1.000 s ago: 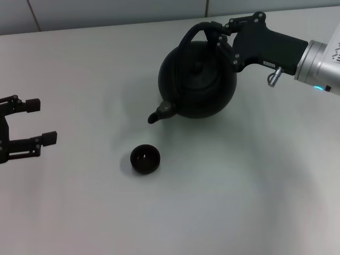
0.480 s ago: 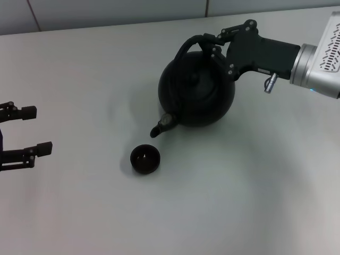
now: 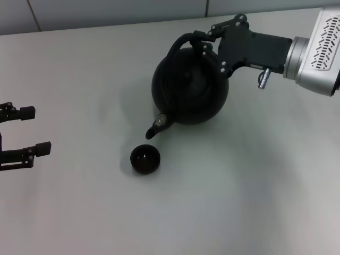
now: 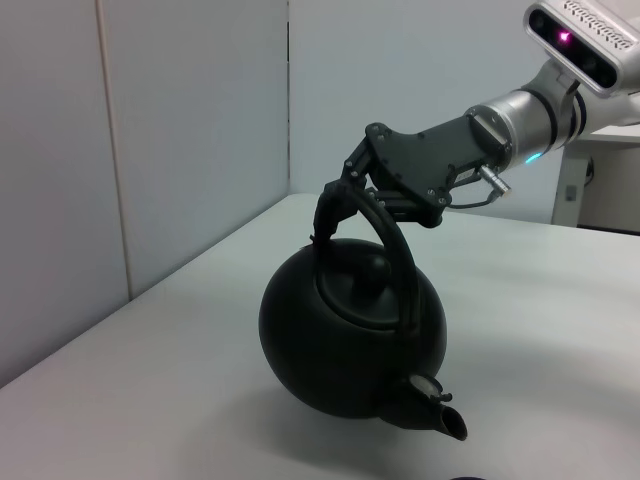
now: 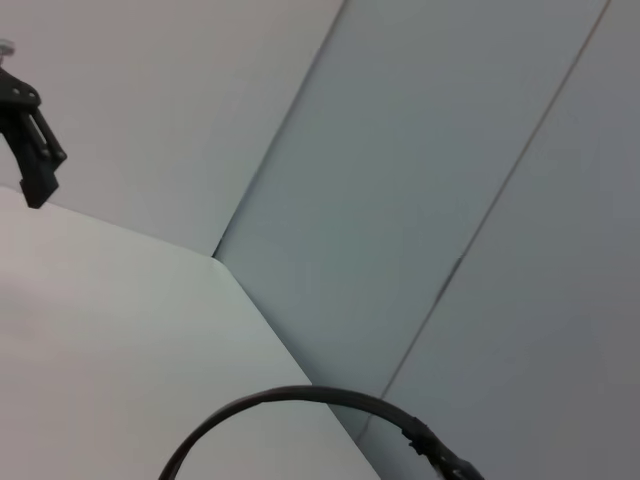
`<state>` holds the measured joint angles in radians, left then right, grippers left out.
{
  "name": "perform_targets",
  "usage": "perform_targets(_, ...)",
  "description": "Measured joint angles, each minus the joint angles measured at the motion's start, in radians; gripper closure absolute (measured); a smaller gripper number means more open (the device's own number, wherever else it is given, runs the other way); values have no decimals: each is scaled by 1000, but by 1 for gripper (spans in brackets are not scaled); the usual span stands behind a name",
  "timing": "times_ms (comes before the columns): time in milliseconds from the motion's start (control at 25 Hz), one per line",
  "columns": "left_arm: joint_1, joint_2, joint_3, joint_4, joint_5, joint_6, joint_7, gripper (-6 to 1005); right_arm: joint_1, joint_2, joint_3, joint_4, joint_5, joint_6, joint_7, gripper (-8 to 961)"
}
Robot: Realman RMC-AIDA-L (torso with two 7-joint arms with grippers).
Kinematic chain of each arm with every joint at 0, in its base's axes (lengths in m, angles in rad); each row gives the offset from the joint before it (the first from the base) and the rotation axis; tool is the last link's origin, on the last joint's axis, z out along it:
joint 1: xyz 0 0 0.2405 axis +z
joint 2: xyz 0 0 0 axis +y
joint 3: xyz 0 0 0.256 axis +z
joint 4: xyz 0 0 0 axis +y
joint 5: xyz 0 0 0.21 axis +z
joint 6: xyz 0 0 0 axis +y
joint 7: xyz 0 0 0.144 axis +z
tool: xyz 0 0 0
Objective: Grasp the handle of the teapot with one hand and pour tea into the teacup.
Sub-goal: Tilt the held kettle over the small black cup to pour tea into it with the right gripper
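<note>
Clamping the handle point(image 3: 183, 42), the right gripper point(image 3: 204, 40) tipped the teapot point(image 3: 189, 91); its spout needed centring over the teacup point(image 3: 145, 158).

Right gripper point(image 4: 350, 195) clamped on tilted teapot's point(image 4: 350, 340) handle point(image 4: 395, 255).

Teapot point(image 3: 188, 90) held above the surface point(image 3: 239, 191), tilted, spout down toward the near left. Teacup point(image 3: 145, 159) on the surface just in front of the spout, seemingly a little below its tip. Right pincer point(image 3: 204, 38) clamped on the handle point(image 3: 178, 45), behind the teapot. Left pincer point(image 3: 33, 130) far left, fingers apart.
</note>
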<state>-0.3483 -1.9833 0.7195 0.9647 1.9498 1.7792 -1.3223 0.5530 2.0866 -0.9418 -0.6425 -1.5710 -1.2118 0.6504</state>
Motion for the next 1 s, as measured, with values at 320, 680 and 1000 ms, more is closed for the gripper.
perform_targets(320,0,2,1,-3,1,-1,0,183,-1,1,-22,-27,0,0,1,890)
perform_targets(680,-6,-5,1,0,45,3,2,184,1,1,-22,-39,-2,1,1,890)
perform_targets(1000,-9,-8,1,2,48,0,0,184,0,0,-43,-56,-4,2,2,890)
